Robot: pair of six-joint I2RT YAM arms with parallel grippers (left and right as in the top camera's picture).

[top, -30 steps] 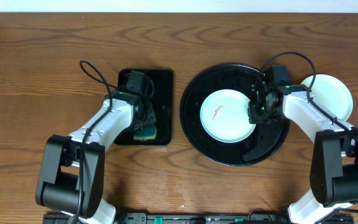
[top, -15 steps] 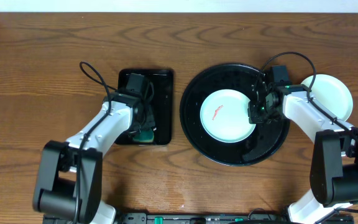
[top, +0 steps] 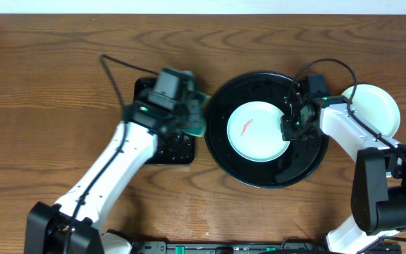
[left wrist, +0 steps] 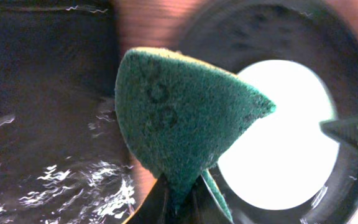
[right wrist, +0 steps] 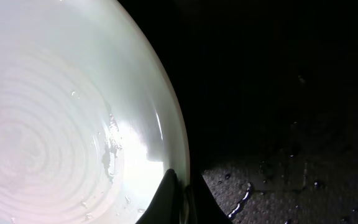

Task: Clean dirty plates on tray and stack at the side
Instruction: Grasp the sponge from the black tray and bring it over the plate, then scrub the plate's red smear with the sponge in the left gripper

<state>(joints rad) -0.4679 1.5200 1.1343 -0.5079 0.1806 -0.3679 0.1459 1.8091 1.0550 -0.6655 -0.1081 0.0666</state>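
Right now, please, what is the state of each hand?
Left hand: closed, holding the green sponge.
Right hand: closed at the rim of the plate on the tray; whether it pinches the rim cannot be told.

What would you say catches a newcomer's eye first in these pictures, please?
First comes the green sponge pinched in the left hand, hanging between the rectangular black tray and the round black tray. Next is the pale plate in the middle of the round tray, with a small red smear on it and the right hand shut on its right rim.
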